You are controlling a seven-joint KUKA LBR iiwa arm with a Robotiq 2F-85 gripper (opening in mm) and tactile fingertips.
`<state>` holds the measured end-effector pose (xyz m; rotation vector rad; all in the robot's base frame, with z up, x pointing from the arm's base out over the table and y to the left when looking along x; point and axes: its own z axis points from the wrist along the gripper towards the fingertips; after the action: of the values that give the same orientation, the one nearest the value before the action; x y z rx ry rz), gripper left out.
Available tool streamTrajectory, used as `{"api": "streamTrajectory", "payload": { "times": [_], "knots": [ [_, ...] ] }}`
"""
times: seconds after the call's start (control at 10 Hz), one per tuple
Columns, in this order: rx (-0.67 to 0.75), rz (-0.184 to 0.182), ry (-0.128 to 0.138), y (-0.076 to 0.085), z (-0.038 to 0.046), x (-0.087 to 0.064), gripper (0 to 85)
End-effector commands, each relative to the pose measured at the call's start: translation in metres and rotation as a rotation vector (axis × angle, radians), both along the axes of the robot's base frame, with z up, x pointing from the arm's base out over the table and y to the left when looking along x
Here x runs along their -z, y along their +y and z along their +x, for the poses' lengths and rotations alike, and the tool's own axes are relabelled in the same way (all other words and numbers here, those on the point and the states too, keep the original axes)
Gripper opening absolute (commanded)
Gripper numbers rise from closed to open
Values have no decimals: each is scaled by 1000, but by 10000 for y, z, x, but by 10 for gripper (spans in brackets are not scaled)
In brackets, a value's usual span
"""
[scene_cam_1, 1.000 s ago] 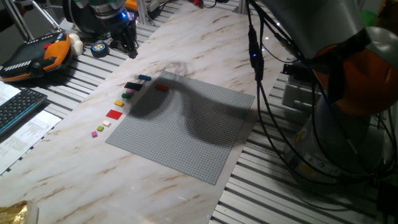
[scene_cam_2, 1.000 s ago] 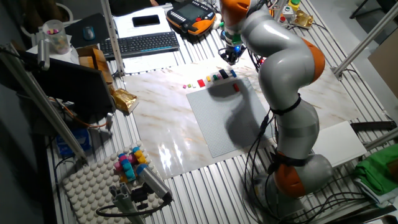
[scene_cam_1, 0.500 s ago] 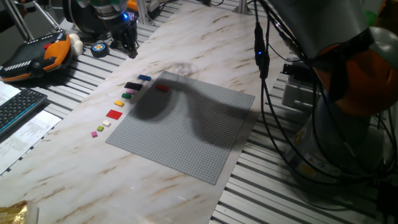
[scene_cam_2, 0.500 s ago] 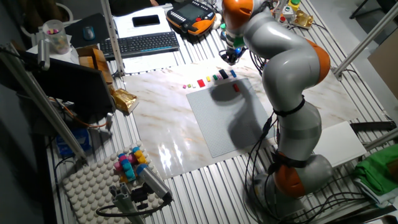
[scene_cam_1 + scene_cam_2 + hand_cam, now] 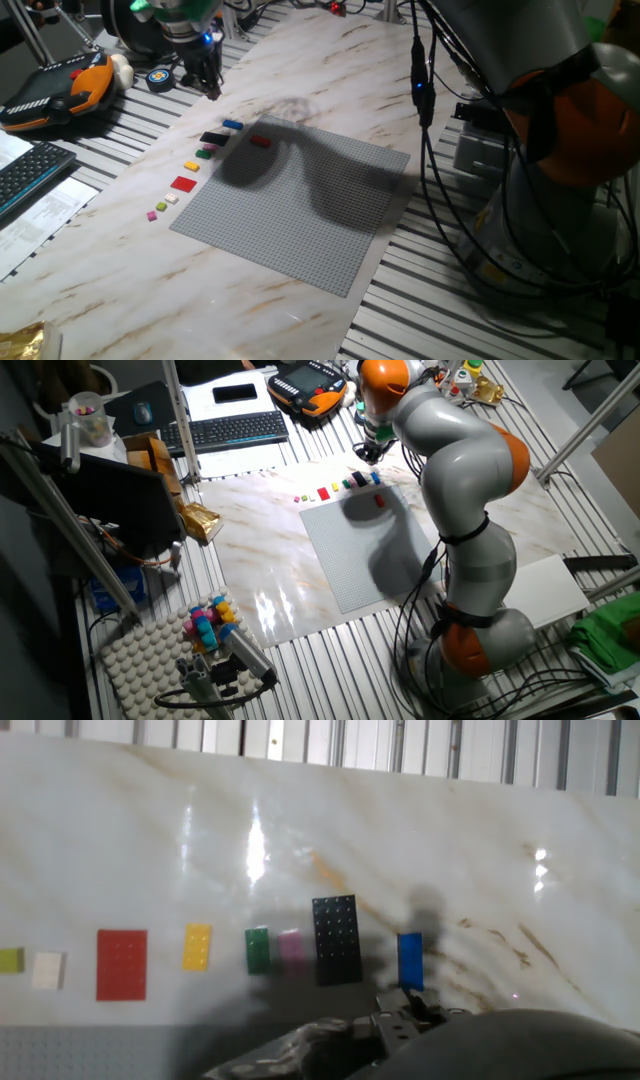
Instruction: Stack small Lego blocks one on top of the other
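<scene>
- Stacking has not begun, by my judgement: the blue block [image 5: 232, 125] and the red block [image 5: 260, 141] lie apart, the red one on the grey baseplate [image 5: 300, 210] near its far corner, the blue one on the bench [image 5: 330, 60] just beyond that corner, beside the black piece [image 5: 213, 137].
- Next, the hand [image 5: 209, 84] must descend onto one block, probably the blue.
- Neighbours crowd one side only; a row of small pieces runs off past the larger red plate [image 5: 183, 183].
- Hovering above the bench beyond the blue block, the hand holds nothing; finger spread I cannot tell.
- Beyond it, open marble gives room.
</scene>
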<state>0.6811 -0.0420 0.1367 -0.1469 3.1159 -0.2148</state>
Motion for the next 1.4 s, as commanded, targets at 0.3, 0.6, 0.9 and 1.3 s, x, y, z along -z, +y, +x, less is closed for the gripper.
{"api": "streamTrajectory", "payload": {
  "times": [0.3, 0.6, 0.9, 1.3],
  "knots": [
    [-11, 6, -13, -140, 130, 201, 257],
    [-22, 9, -32, -203, 129, 425, 310],
    [-44, 19, -32, -231, 133, 503, 323],
    [-47, 29, 31, -237, 130, 503, 323]
  ]
}}
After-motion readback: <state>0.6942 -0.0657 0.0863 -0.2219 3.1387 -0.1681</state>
